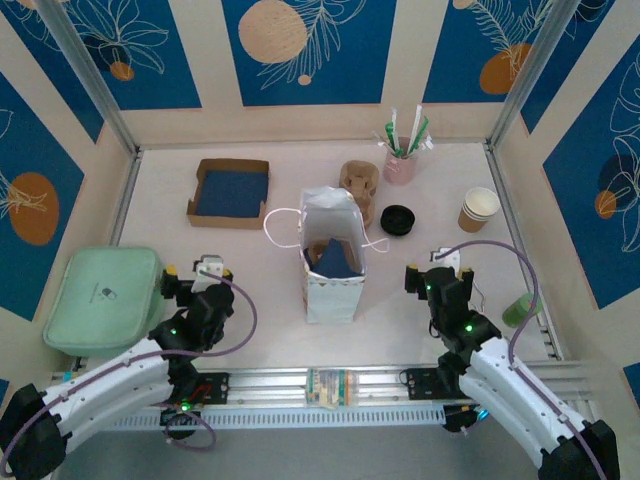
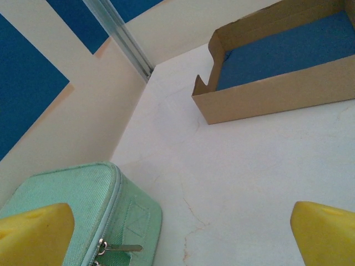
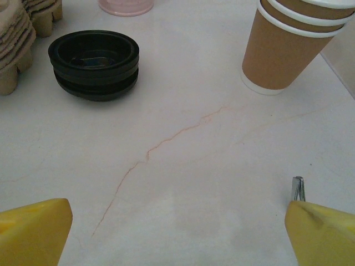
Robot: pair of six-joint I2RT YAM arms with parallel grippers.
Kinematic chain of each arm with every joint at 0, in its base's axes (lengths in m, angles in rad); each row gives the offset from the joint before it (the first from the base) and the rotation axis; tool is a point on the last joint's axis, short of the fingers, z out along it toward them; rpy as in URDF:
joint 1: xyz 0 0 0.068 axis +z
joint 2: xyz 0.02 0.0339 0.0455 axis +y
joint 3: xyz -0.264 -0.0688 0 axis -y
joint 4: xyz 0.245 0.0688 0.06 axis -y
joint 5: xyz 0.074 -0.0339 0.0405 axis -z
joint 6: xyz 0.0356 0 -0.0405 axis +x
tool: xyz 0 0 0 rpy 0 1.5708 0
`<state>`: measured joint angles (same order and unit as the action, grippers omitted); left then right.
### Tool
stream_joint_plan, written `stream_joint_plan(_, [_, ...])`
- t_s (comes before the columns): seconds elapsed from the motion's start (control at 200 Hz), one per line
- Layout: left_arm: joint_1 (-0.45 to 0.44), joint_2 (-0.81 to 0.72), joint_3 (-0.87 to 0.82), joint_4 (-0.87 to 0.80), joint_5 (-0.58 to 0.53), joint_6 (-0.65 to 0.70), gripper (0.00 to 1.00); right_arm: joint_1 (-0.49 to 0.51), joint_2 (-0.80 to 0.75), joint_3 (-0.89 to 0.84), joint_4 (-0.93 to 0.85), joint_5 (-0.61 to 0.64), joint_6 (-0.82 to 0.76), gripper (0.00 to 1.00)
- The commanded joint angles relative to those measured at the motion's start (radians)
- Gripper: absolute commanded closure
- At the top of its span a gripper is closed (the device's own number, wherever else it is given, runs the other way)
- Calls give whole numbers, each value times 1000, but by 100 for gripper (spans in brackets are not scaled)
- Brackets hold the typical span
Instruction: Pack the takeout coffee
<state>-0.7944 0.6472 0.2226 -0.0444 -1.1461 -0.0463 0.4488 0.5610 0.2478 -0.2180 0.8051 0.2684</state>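
At the middle of the bench (image 1: 250, 300), a white paper bag (image 1: 330, 295) stands upright with its mouth open. A dark blue shape inside it cannot be identified. Toward the near edge, the left tool (image 1: 190, 270) and the right tool (image 1: 438, 265) hang on either side of the bag, both released with jaws wide and grasping nothing. Whether a finished takeout coffee stands ready cannot be told. Its likely makings sit toward the far right corner: a stack of tan paper cups (image 1: 479, 208) near the right edge, and a stack of black lids (image 1: 397, 218) near it, between the cups and the bag. The right tool faces these, with bare bench between. The step in hand looks like the first reach, and the right arm seems best placed for it. To do it well, the tool should approach the top cup from the side and close gently on the wall so the paper does not crush. It should then lift straight up so the stack beneath does not tip. The bag looks light and may slide, so the left tool could steady it.
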Motion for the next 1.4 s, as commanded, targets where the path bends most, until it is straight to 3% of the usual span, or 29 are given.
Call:
stream_joint_plan(0.0, [20,-21,-22,37,-11,13,0,-7,23,-5,78,14,-10,1])
stream_joint_plan(0.86, [84,-15,-64,214,41,67,0,-79,161,-43,391,-30,-93,1])
stream_joint_plan(1.391, [140,65,-70,339,88,83,0,-123,213,-45,468,-83,-93,1])
